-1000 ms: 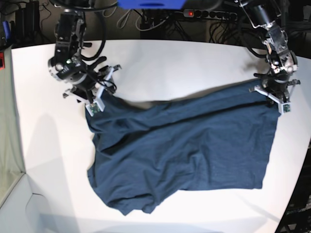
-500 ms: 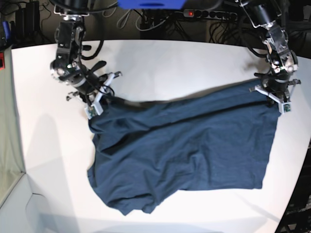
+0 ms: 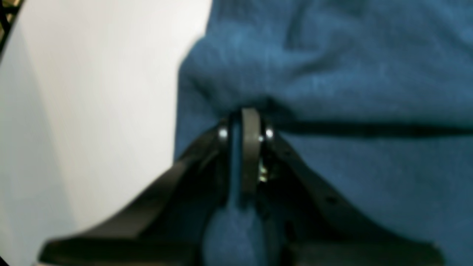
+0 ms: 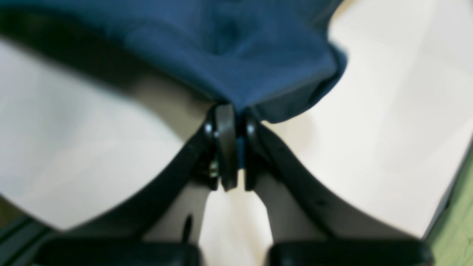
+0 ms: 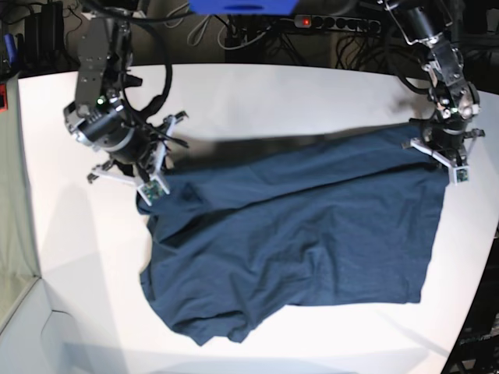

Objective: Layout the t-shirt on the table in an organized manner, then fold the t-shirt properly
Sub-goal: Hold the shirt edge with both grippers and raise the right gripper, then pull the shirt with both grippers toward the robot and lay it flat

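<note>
In my left wrist view, my left gripper (image 3: 244, 122) is clamped on a fold of the t-shirt (image 3: 351, 74), cloth pinched between the jaws, the white table (image 3: 92, 111) off to the left.

In my right wrist view, my right gripper (image 4: 231, 122) is closed on a bunched corner of the t-shirt (image 4: 240, 48), which drapes away over the table (image 4: 388, 129).

From the base view, the t-shirt (image 5: 312, 241) lies mid-table, its far edge strung between my right gripper (image 5: 153, 185) at the left and my left gripper (image 5: 446, 160) at the right. The near edge looks rumpled at the left. I'd judge the spread works best if I draw both corners apart evenly, keep them level, and lower the cloth flat without letting either grip slip.
</note>
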